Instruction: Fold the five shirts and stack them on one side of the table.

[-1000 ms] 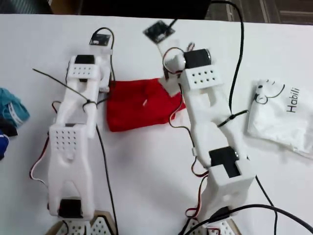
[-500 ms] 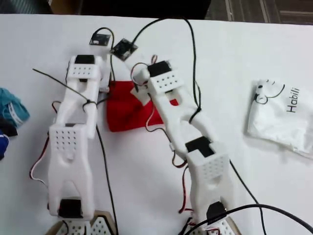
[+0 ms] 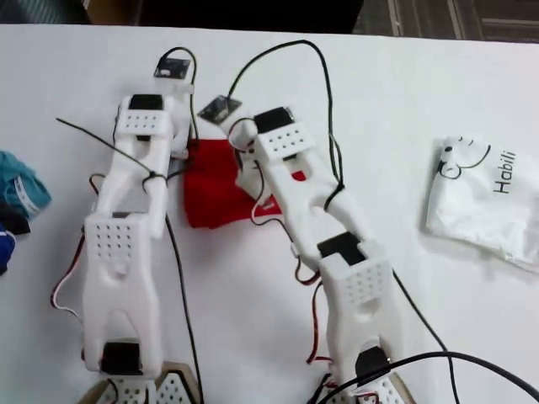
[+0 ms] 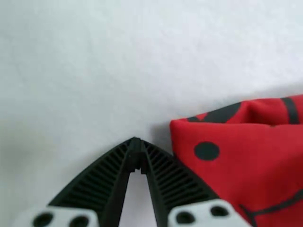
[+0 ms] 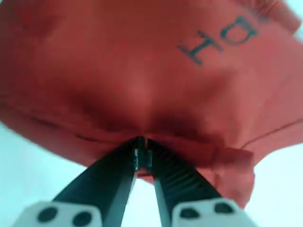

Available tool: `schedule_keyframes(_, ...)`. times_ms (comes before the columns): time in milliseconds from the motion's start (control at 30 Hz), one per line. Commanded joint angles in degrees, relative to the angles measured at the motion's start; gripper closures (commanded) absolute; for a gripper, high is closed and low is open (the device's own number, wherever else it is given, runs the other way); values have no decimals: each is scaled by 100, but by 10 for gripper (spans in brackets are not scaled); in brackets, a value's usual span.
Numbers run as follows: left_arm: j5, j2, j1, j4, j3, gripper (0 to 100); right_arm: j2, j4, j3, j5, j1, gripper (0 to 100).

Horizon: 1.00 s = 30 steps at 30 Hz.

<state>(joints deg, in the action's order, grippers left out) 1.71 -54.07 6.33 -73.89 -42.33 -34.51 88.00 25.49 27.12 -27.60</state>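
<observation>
Red shirt (image 3: 215, 189) lies bunched on the table (image 3: 404, 93), toward the far edge and about midway between left and right edges, between the two arms. Right gripper (image 5: 142, 153): narrow, tips pinching a gathered edge of the red shirt. Left gripper (image 4: 136, 158): tips together, holding nothing, over bare table just beside the shirt's corner. White shirt (image 3: 484, 206) lies near the right edge and a teal shirt (image 3: 21, 189) at the left edge.

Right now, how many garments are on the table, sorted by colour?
red shirt: 1
white shirt: 1
teal garment: 1
blue garment: 1, cut off by the picture's left edge
Total: 4 that can be told apart. A dark scrap between the teal and the blue is too unclear to count.
</observation>
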Motion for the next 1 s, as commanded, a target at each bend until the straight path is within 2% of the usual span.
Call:
schedule_keyframes(0,-44,-9,44,35,-180,975,532,505,237,35,48,978)
schedule_keyframes(167,-44,-9,44,35,-180,975,567,927,211,44,189,978)
schedule_keyframes(500,-44,-9,44,35,-180,975,1174,971,202,44,1112,978)
schedule_keyframes(700,-44,-9,44,35,-180,975,1596,435,193,0,857,978)
schedule_keyframes(967,-44,-9,44,35,-180,975,848,-365,-290,0,699,978)
